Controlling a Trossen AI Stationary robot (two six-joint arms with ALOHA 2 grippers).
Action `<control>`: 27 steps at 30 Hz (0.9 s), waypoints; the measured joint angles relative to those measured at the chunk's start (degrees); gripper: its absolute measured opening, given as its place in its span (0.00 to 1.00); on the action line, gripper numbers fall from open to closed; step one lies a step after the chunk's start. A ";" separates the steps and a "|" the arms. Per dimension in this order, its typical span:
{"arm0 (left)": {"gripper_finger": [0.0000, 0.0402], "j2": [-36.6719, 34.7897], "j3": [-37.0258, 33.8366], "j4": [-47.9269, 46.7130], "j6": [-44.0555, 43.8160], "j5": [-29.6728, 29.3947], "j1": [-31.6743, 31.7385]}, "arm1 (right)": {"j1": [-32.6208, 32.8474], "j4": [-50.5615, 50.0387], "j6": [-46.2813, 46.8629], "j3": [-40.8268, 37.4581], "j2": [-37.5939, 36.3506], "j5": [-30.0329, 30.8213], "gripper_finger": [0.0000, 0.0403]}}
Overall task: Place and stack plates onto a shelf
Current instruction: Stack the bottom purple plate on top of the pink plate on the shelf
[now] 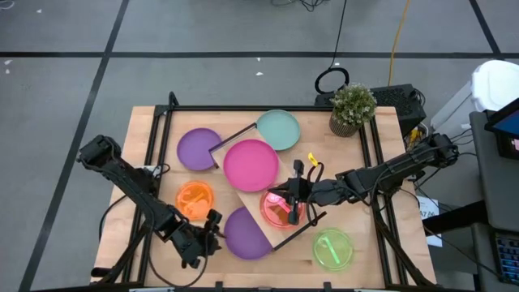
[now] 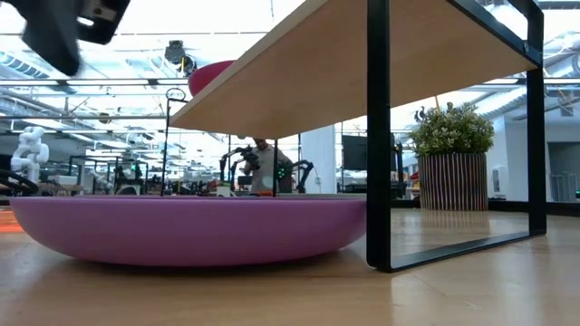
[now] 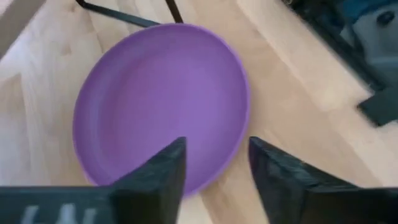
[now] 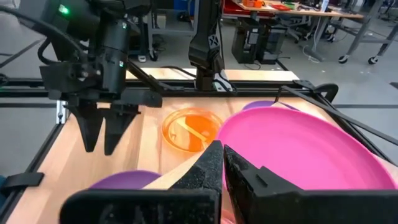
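**Plates wait around the shelf**

Lower centre of the high view, the left pincer (image 1: 212,229) hangs parted over a purple plate (image 1: 245,233). The right pincer (image 1: 293,194), fingers together, hangs over a red plate (image 1: 277,209) on the shelf (image 1: 258,198), beside the magenta plate (image 1: 251,165).

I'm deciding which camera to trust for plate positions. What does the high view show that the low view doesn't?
Only the high view shows the teal plate, the orange plate, the green plate, the red plate under the right gripper, and the left gripper beside the front purple plate.

Only the low view shows the underside of the shelf and the room behind.

Both show the shelf, its black frame, the magenta plate, a purple plate and the potted plant.
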 joint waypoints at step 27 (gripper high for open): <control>0.66 13.20 0.00 5.73 19.74 0.49 0.90 | -0.02 -0.78 -0.56 -0.66 0.00 0.01 0.00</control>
